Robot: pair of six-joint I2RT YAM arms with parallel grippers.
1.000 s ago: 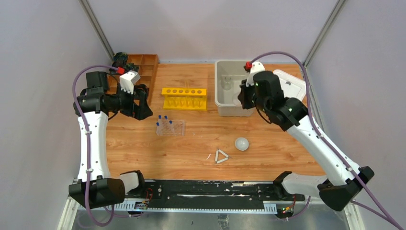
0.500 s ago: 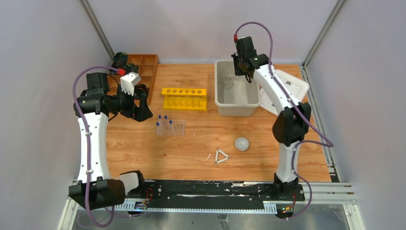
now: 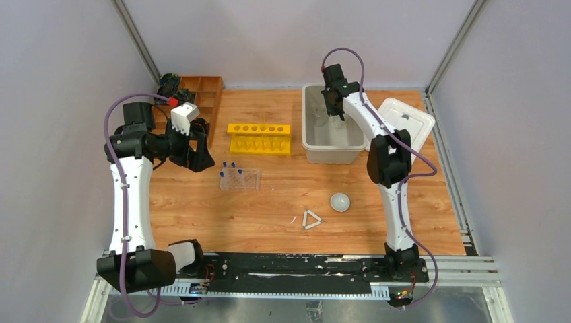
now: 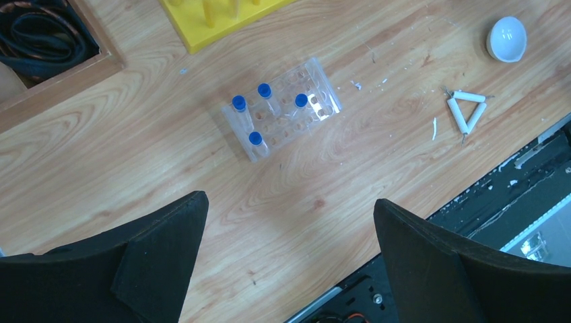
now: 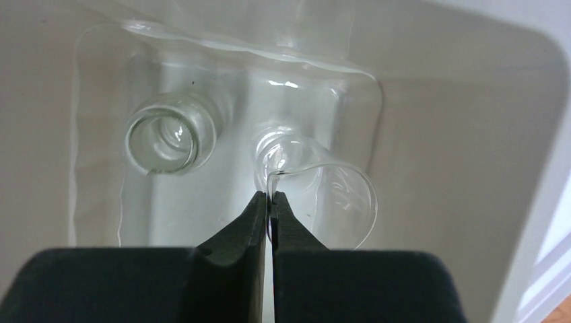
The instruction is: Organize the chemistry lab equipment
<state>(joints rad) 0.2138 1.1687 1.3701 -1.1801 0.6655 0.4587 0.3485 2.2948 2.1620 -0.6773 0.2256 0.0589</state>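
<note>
I'd swung the right gripper (image 5: pixel 272 199) over the far-edge bin (image 3: pixel 330 155), jaws pinching the glass beaker (image 5: pixel 337 195)'s rim, unreleased; left gripper (image 4: pixel 289 200) gaped empty

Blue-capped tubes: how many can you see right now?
4 blue-capped tubes, all standing in the clear rack: two side by side at its left end, one nearer the arms there, one mid-rack. None seems hidden.

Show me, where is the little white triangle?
In the top view, the little white triangle lies flat on the wooden table near the front edge, just left of the white round dish.
</note>
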